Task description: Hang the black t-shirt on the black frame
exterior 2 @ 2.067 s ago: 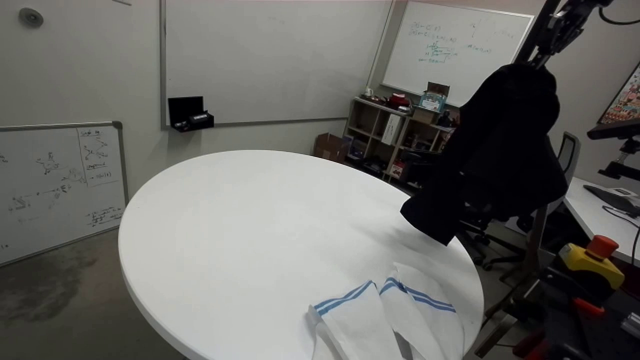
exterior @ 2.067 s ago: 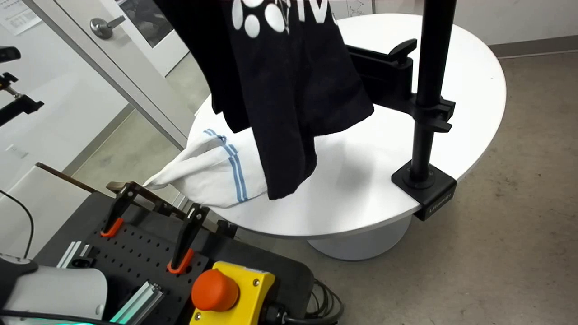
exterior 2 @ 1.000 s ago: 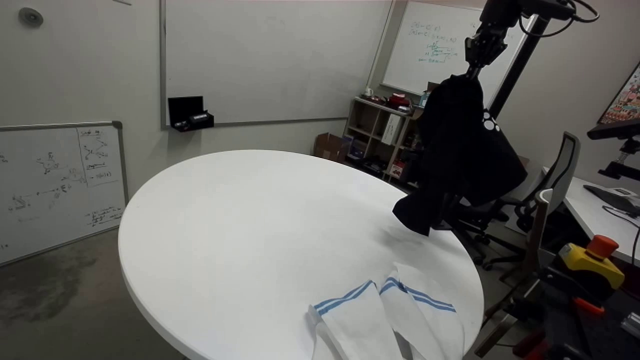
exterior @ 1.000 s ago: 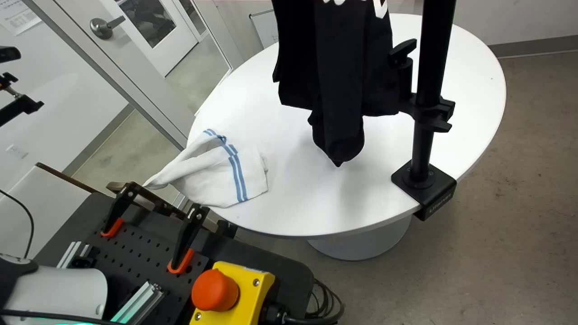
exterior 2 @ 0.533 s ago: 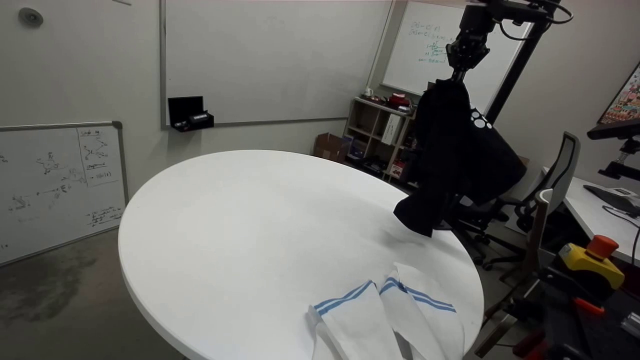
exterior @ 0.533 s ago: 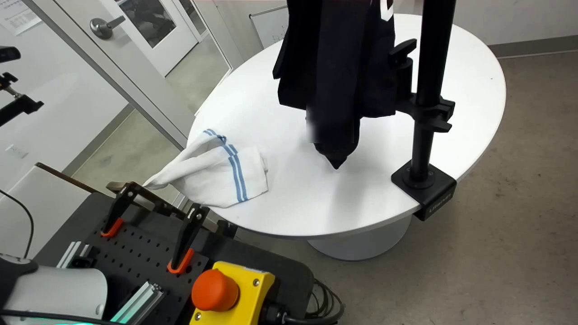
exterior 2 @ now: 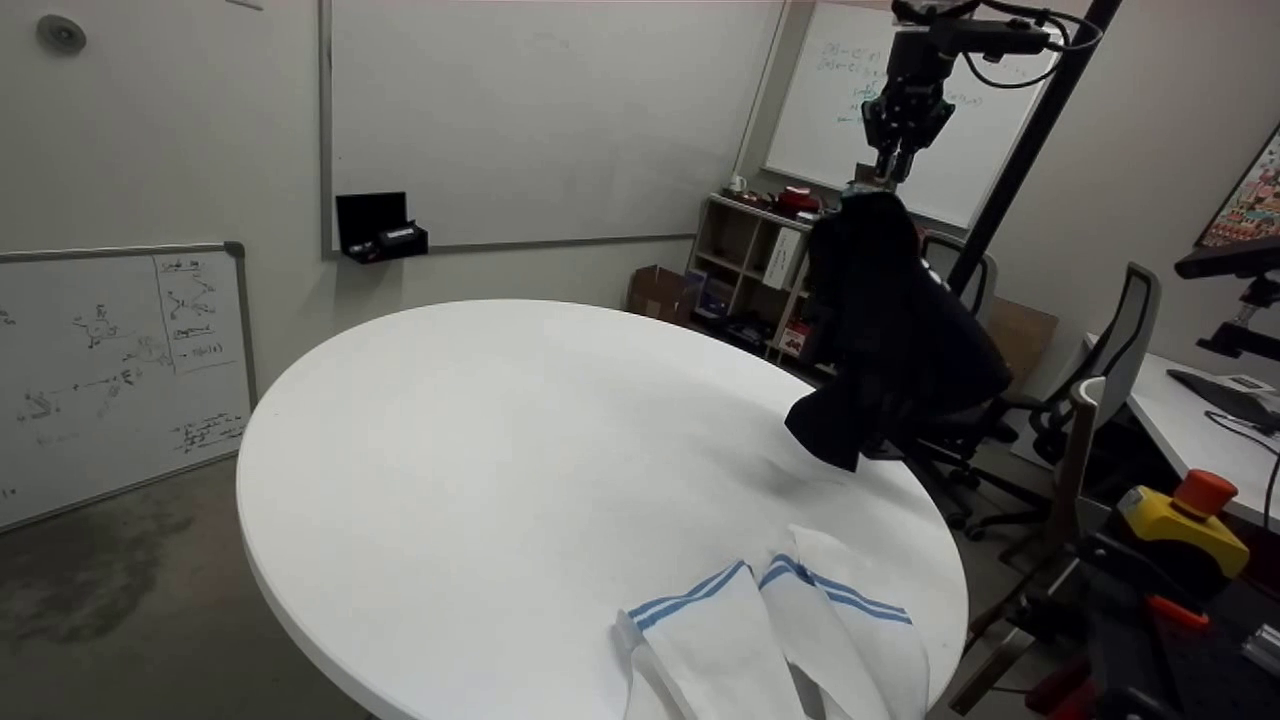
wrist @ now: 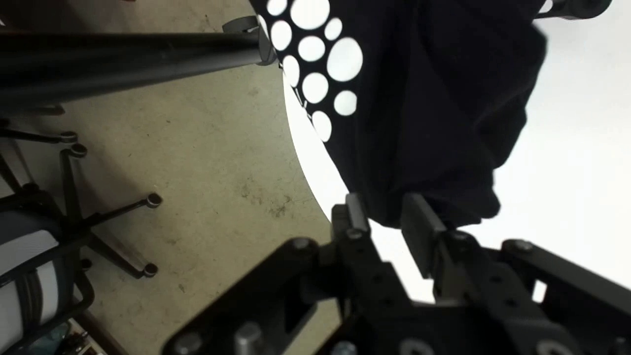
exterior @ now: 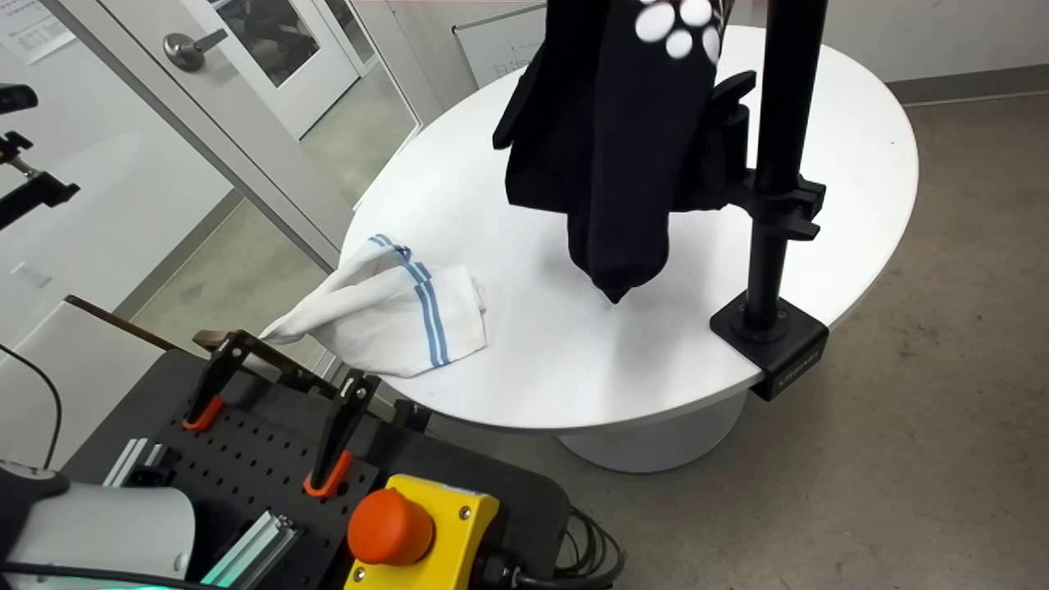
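Black t-shirt hangs by the frame, just below parted jaws.

Black t-shirt of matt cloth, black frame of smooth metal, smooth white table

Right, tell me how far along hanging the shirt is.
Not done yet: the black t-shirt hangs by the black frame, not resting on it. In hand: the release; the fingers stand apart above it, nothing pinched between them. Left: getting the shirt to rest on the frame.
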{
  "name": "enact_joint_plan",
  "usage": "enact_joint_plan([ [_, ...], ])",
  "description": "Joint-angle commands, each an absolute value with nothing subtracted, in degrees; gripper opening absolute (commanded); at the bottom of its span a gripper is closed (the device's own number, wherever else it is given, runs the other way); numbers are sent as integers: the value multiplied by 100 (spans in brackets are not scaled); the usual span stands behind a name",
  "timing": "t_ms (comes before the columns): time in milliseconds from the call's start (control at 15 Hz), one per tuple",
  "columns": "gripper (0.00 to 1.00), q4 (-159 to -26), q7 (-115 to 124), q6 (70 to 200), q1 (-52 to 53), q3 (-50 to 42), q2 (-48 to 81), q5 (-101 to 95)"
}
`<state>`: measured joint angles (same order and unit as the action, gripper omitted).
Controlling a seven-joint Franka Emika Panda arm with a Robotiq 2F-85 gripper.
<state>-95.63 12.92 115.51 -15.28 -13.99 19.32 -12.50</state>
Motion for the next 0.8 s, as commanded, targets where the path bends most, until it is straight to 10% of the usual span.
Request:
enact_joint_plan([
  [0, 59, -8988, 1438, 11178, -1463, -1486, 2350, -1207],
  [400, 100, -8900, 1301, 11088, -1470, -1437, 2421, -1149],
  [733, 100, -9744, 288, 11235, -1557, -1135, 1649, -585],
])
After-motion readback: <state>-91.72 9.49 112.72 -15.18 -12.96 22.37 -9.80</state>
